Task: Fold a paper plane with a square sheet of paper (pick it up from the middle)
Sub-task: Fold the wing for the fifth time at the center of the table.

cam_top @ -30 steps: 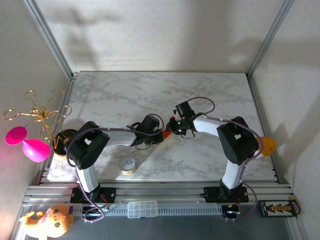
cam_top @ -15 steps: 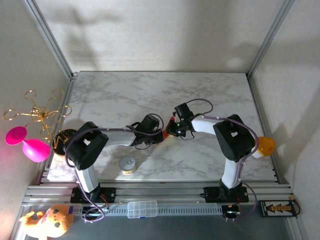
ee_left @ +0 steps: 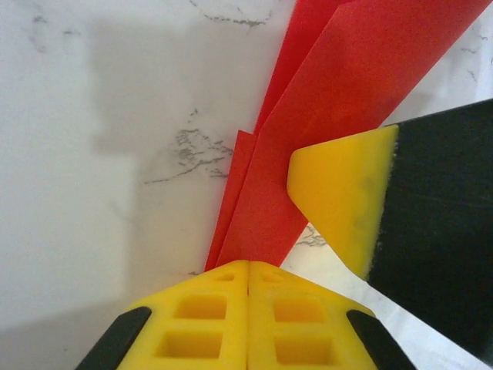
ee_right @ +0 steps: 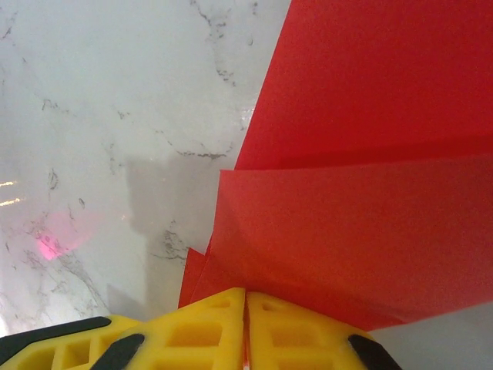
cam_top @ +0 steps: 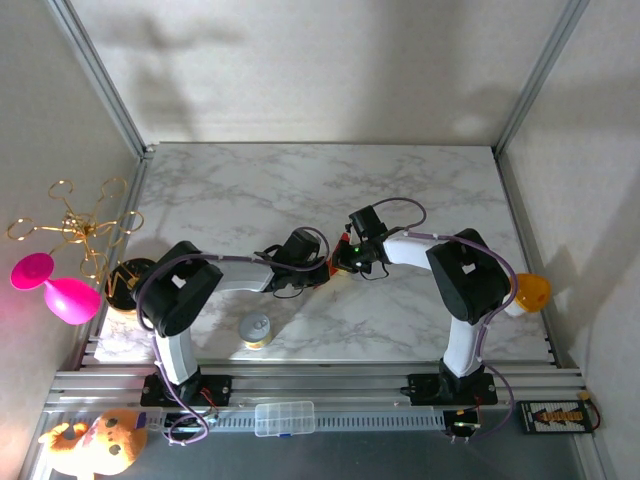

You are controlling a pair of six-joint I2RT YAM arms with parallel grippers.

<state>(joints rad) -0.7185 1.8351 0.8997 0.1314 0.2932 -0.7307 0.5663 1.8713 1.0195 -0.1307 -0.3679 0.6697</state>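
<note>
The white marbled surface takes up most of the top view, walled on three sides. The left arm and the right arm both reach inward from the near edge and meet near its middle. Off its left edge hang a pink balloon-like toy and a gold wire stand. Along the near rail lie a plush toy, a clear plastic box and a black board whose yellow print is too small to read. A round silver-topped tin sits on the surface by the left arm, and an orange ball shows behind the right arm. The left claw and the right claw come almost tip to tip, and between them shows a sliver of the folded red paper. In the left wrist view the left claw's yellow pads are pressed together on the paper's narrow end. From there its long axis runs up and to the right, widening in overlapped layers out of the top edge, with one yellow pad of the right claw lying against it. In the right wrist view that claw's pads are likewise closed on the paper. Two broad layers fan up and right, one fold edge runs nearly level, and a small corner points up-left over the marble.
</note>
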